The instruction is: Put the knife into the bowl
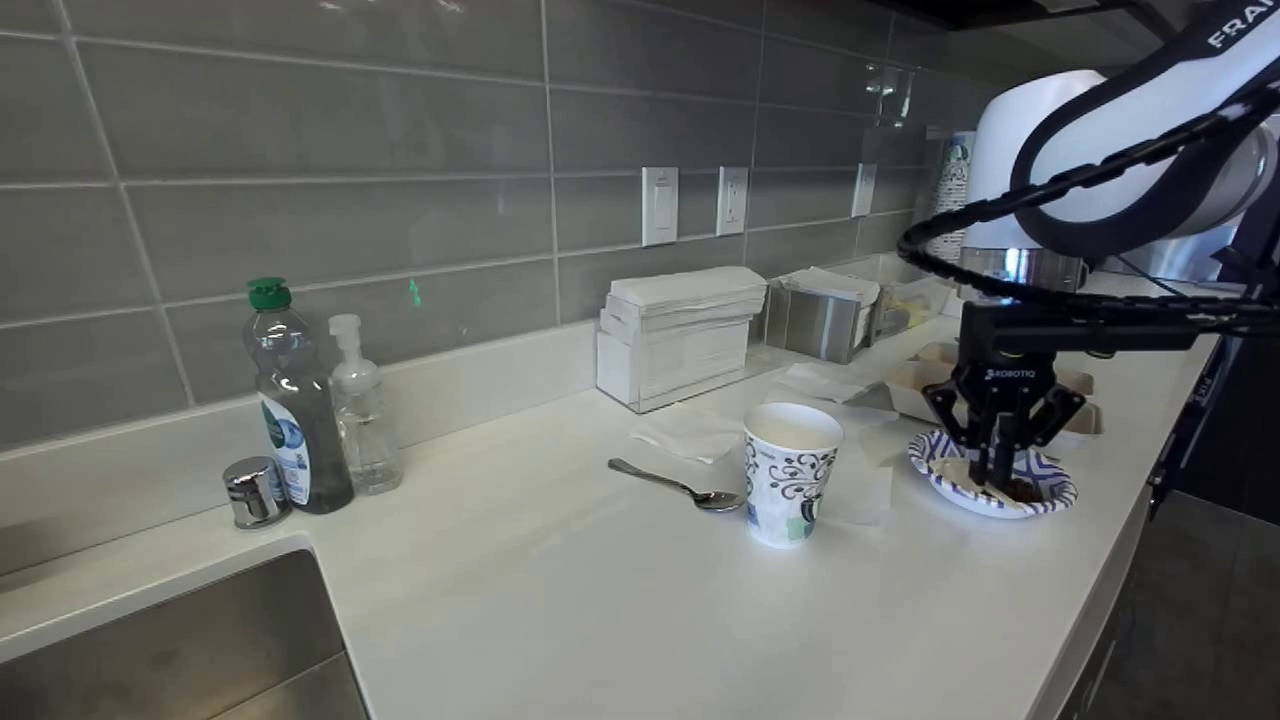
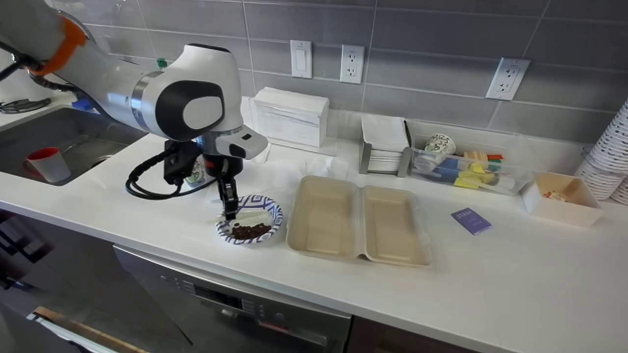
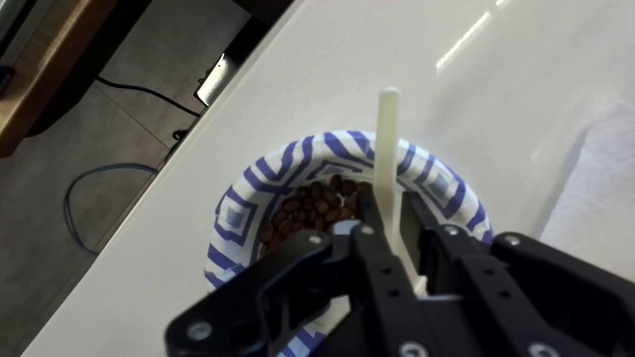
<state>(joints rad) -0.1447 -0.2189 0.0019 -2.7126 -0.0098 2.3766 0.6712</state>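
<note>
The bowl is a white paper one with blue patterns, in the wrist view [image 3: 233,220] and both exterior views [image 1: 1062,492] [image 2: 276,215]. Brown beans lie on one side of it. A slim cream-white utensil, which fits a plastic knife [image 3: 386,144], lies across the bowl, its handle end sticking out over the rim. Its other end is hidden by the gripper. My gripper [image 3: 390,201] points down into the bowl with its fingers around the handle. They stand a little wider apart than the handle, and the right finger's inner pad shows bare.
A patterned paper cup [image 1: 788,490] and a metal spoon [image 1: 660,478] lie to one side of the bowl. An open beige takeout box [image 2: 326,223] stands close beside it. The counter's front edge [image 2: 186,259] is near the bowl. Napkin stacks [image 1: 690,335] line the wall.
</note>
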